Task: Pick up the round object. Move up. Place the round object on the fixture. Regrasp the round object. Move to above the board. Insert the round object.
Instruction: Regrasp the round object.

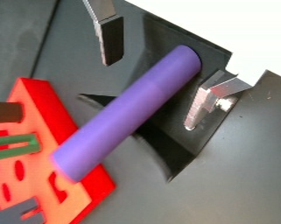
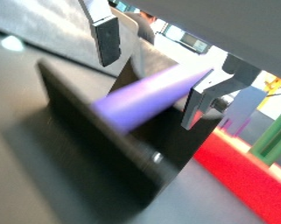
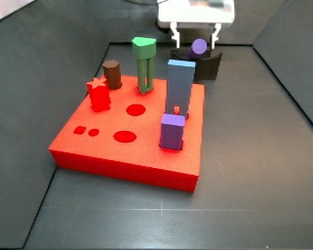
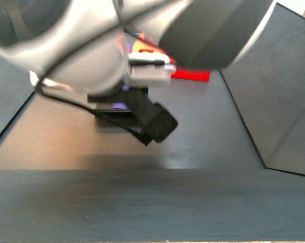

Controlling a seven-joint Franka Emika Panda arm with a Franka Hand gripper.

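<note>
Round object (image 1: 133, 109) seen resting tilted in the notch of the fixture (image 1: 184, 144), at the back of the table behind the board (image 3: 126, 146). Lying free, with open gaps on both sides. Gripper (image 1: 154, 74) spread wide around the peg's upper end, fingers (image 1: 109, 39) clear of the purple surface in both wrist views; nothing pinched. In a side view, gripper (image 3: 198, 39) hung right over the round object (image 3: 199, 46) and the fixture (image 3: 209, 64), well behind the green peg (image 3: 144, 63) and blue peg (image 3: 179, 86).

Judged to be the regrasp step. Best done by centring the pads across the cylinder's width before closing, gripping near the upper end, squarely to its axis, so as to leave length free below for insertion. Slow closing advised, to avoid nudging the peg off the notch.
</note>
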